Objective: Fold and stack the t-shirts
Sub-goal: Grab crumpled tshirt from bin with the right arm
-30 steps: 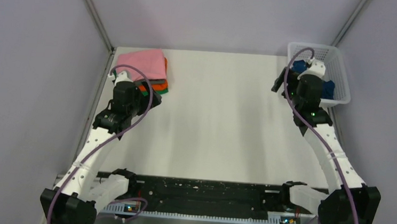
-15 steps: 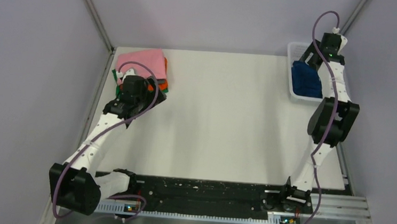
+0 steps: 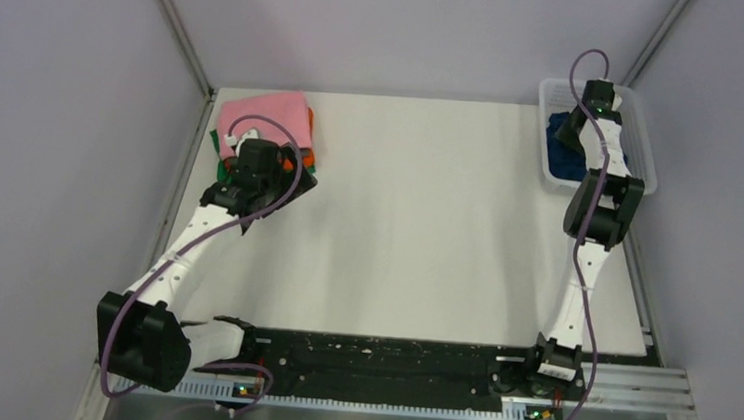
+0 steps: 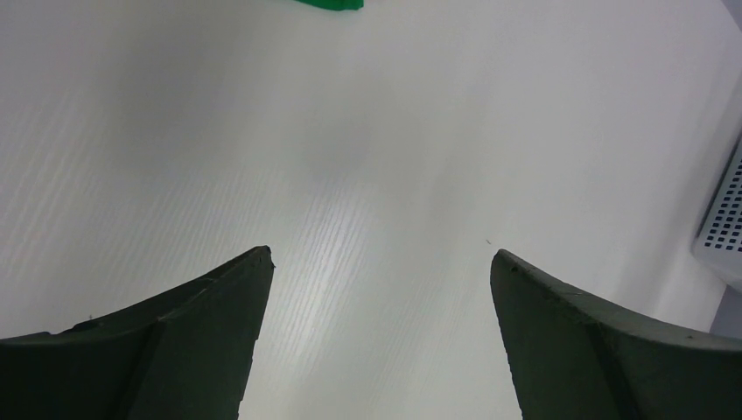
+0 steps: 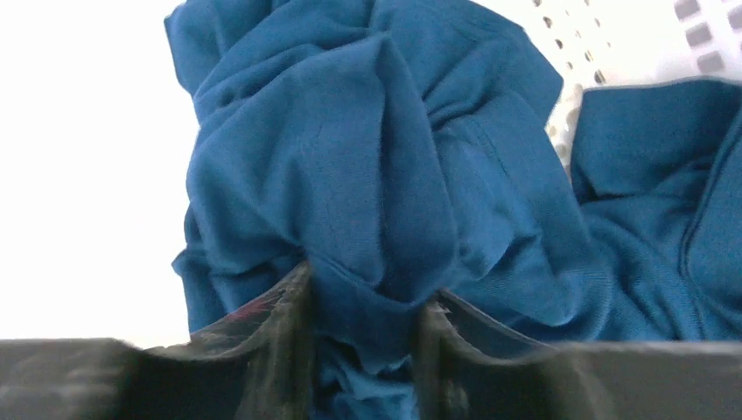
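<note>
Table (image 3: 417,224) is carrying a folded stack (image 3: 265,116) at 10 o'clock; right gripper (image 5: 367,302) is pinching the unfolded blue shirt (image 5: 350,175) in the basket (image 3: 649,170), while left gripper (image 4: 381,254) is hanging released.

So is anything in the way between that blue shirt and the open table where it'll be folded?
Only the basket wall: the blue t-shirt lies inside it and must clear the rim. The table beyond looks bare up to the folded stack.

Robot lab cell, plain grey walls (image 3: 56,95), white table (image 3: 417,224)
</note>
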